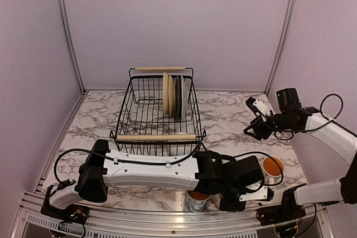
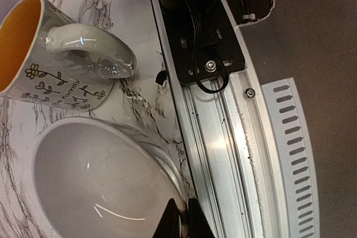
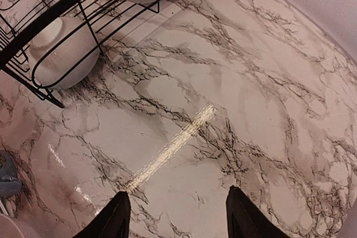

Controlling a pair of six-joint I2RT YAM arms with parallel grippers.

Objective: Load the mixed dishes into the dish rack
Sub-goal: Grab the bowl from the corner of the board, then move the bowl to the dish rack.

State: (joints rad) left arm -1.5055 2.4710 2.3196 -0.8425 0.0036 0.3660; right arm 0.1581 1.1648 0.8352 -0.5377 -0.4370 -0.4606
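Note:
In the left wrist view my left gripper (image 2: 186, 221) is shut on the rim of a white bowl (image 2: 95, 182), one finger inside and one outside. Beside it stands a yellow-lined mug (image 2: 39, 76) with a flower print. From above, the left arm reaches across the near edge to the right, its gripper (image 1: 266, 193) hiding the bowl; that mug (image 1: 272, 166) sits just beyond it. A second mug (image 1: 198, 196) peeks out under the arm. The dish rack (image 1: 134, 110) holds several upright plates (image 1: 173, 96). My right gripper (image 1: 259, 118) hangs open, empty, over bare marble (image 3: 178, 215).
The metal rail (image 2: 223, 137) of the table's near edge runs right beside the held bowl, with the right arm's base (image 1: 279, 215) close by. In the right wrist view, a corner of the rack (image 3: 56, 4) shows with another white bowl (image 3: 61, 54) inside.

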